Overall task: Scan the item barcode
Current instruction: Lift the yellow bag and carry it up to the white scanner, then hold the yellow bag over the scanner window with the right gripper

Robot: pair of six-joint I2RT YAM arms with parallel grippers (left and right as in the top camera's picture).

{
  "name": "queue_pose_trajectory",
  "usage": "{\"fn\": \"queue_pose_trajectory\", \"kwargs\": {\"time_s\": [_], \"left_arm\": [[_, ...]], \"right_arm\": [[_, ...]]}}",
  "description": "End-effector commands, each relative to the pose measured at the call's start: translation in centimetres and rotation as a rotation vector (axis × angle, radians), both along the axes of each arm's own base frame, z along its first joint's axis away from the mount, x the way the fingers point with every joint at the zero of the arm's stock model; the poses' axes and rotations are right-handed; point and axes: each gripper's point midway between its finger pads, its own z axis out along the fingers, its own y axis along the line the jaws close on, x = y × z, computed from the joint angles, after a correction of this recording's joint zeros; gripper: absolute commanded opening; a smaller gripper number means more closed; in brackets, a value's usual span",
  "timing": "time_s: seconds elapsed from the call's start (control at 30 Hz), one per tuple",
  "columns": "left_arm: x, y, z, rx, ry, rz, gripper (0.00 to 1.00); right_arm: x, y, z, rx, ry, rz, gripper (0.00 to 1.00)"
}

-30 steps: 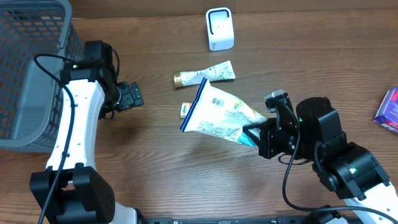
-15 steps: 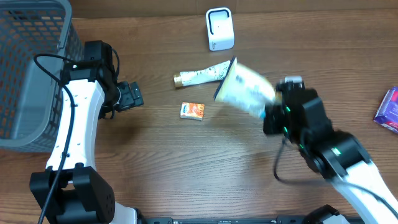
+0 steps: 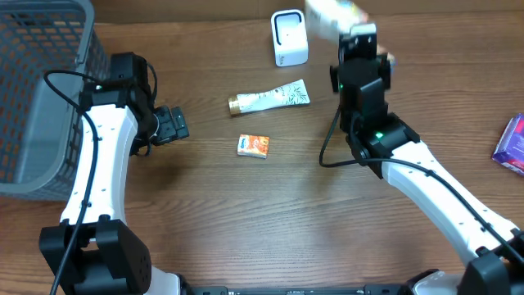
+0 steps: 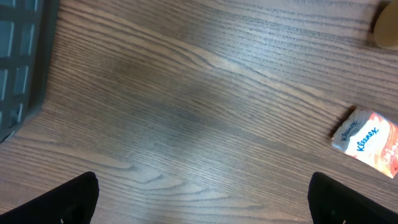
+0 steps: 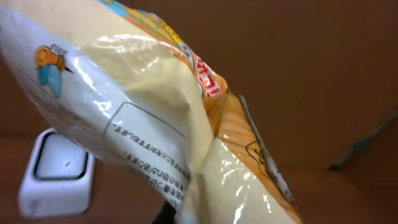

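Only one clean read: "Kleenex" in blue script, seen twice on the orange-and-white tissue packet, ahead and to the right of the left gripper, past its right finger.
On the bag pinched in the right gripper, just above the pincer: framed block of fine print, too small to read. Red strip with pale characters near the fold, not legible. Bee cartoon at upper left, no wording.
Tube, well left of the right pincer: patterned print, unreadable.
Purple box, far on that pincer's other side: lettering blurred.
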Motion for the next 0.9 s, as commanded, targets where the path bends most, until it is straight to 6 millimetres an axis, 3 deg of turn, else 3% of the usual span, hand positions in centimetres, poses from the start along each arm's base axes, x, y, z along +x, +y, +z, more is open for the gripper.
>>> {"fn": "queue_pose_trajectory", "kwargs": {"time_s": [0.0, 0.13, 0.23, 0.53, 0.67, 0.87], "left_arm": [[0.3, 0.2, 1.3, 0.013, -0.040, -0.003, 1.00], [0.3, 0.2, 1.3, 0.013, -0.040, -0.003, 1.00], [0.3, 0.2, 1.3, 0.014, -0.040, -0.004, 1.00], [0.3, 0.2, 1.3, 0.013, -0.040, -0.003, 1.00], [0.3, 0.2, 1.3, 0.013, -0.040, -0.003, 1.00], [0.3, 0.2, 1.3, 0.013, -0.040, -0.003, 1.00]], "right_arm": [[1.4, -1.1, 2.4, -0.367, -0.028, -0.081, 0.04], [3.5, -0.7, 2.8, -0.564, -0.114, -0.123, 0.04], [4.9, 0.1, 1.0, -0.687, -0.116, -0.114, 0.04], [7.1, 3.4, -3.2, -0.764, -0.152, 0.033, 0.04], [8.4, 4.7, -5.7, -0.886, -0.151, 0.100, 0.04], [11.5, 4.6, -4.6, -0.879, -0.214, 0.061, 0.04]]}}
